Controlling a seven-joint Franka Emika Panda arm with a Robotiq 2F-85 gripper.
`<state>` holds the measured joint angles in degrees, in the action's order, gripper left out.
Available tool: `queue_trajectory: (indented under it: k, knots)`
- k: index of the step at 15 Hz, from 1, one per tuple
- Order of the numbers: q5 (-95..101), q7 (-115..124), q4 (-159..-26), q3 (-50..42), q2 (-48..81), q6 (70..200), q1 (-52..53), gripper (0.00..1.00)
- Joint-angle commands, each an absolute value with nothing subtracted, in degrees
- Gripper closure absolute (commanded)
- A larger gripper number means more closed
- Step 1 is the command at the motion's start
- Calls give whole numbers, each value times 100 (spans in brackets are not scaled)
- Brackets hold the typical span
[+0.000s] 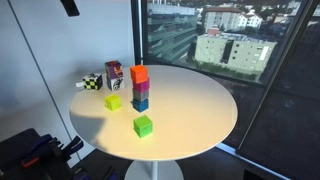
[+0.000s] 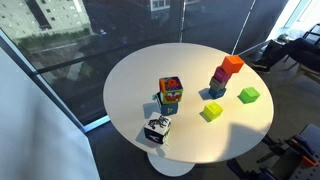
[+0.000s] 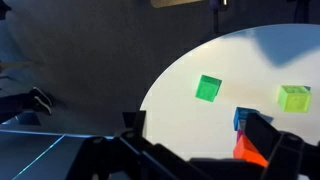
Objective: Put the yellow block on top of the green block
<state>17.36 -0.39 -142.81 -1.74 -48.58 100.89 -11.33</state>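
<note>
The yellow block (image 1: 113, 102) lies on the round white table (image 1: 190, 110), beside a stack of orange, magenta and blue cubes (image 1: 140, 88). The green block (image 1: 143, 125) sits alone nearer the table edge. Both also show in an exterior view, the yellow block (image 2: 211, 111) and the green block (image 2: 249, 95). In the wrist view the green block (image 3: 208, 88) lies ahead and the yellow block (image 3: 294, 97) at the right. My gripper (image 3: 198, 125) hangs high above the table, open and empty, with its fingers far apart.
A colourful patterned box (image 1: 114, 73) and a black-and-white checkered object (image 1: 92, 82) stand near the table's rim. The cube stack (image 3: 245, 135) lies close under my right finger in the wrist view. Glass window walls surround the table.
</note>
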Motion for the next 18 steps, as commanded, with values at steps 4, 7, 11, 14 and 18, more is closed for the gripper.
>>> queue_trajectory:
  k: [4,7,11,14,18]
  knots:
    - [1811,38,-14252,-264,-4867,10043,-993,0]
    - [1800,40,-14280,-275,-4831,10089,-964,0]
    - [1735,46,-14334,-321,-4735,10202,-860,0]
    - [1678,60,-14424,-336,-4612,10378,-767,0]
    - [1528,112,-14532,-328,-4369,10770,-644,0]
